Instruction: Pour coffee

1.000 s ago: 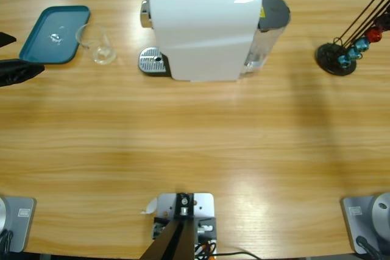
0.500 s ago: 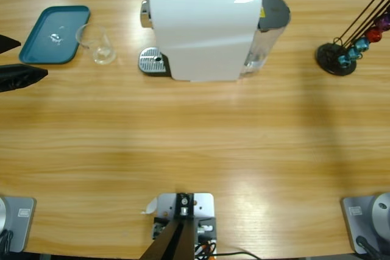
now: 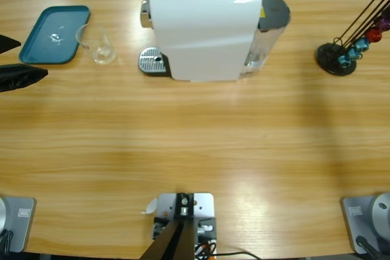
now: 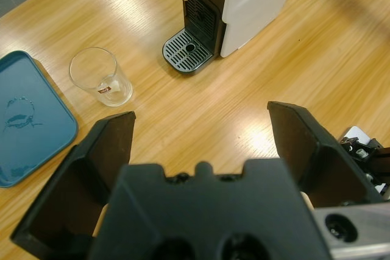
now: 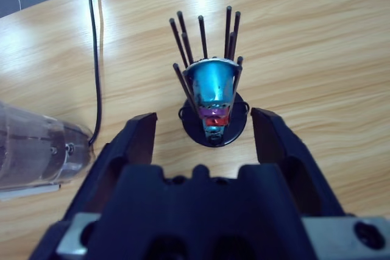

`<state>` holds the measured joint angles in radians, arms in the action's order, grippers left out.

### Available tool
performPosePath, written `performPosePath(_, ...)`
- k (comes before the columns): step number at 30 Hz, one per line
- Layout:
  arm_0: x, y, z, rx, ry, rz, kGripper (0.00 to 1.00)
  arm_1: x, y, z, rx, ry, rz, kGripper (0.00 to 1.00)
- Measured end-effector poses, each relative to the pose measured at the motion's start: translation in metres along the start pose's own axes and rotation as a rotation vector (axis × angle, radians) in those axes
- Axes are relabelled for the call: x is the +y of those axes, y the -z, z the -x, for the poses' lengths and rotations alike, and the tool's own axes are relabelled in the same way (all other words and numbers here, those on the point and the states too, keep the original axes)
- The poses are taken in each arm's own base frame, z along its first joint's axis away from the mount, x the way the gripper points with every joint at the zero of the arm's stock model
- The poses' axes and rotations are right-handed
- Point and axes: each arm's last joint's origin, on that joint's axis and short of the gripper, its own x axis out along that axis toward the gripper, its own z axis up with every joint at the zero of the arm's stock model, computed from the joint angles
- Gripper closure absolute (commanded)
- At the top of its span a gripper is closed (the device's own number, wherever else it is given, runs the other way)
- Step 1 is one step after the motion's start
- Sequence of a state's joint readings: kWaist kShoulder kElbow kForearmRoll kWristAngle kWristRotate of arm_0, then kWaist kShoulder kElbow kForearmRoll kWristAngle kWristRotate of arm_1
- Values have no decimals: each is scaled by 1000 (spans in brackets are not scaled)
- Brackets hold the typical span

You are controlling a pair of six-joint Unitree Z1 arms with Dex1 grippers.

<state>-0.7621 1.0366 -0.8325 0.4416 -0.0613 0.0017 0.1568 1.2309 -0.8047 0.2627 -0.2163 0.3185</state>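
A clear glass (image 3: 97, 47) stands on the table between the teal tray (image 3: 42, 50) and the white coffee machine (image 3: 204, 28). Its metal drip tray (image 3: 152, 62) is bare. In the left wrist view the glass (image 4: 100, 77) has a small red mark low on its wall; the coffee is not in view. My left gripper (image 4: 201, 144) hangs open and empty well short of the glass; its jaws (image 3: 31, 59) show at the left edge of the high view. My right gripper (image 5: 204, 132) is open and empty above a black capsule holder (image 5: 212, 98).
The capsule holder (image 3: 338, 56) with coloured capsules stands at the table's right end. The machine's clear water tank (image 5: 36, 150) and a black cable (image 5: 96, 59) lie near it. The teal tray (image 4: 27, 126) holds a few water drops.
The left gripper's jaws at the left edge shifted slightly toward the table's front, then stayed still. Nothing on the table moved.
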Motion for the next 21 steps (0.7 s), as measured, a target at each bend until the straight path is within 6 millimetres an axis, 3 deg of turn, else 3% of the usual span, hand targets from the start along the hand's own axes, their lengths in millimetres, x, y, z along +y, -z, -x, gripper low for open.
performPosePath(10,0,0,0,1,0,0,59,-2,-1,-1,-5,20,9,402)
performPosePath(13,0,2,-1,6,0,0,59,-2,-2,-2,-4,23,12,523)
performPosePath(18,0,3,-1,9,0,1,58,-1,-3,-2,-12,21,25,543)
performPosePath(21,0,3,-1,9,0,1,58,-1,-4,-3,-20,18,31,665)
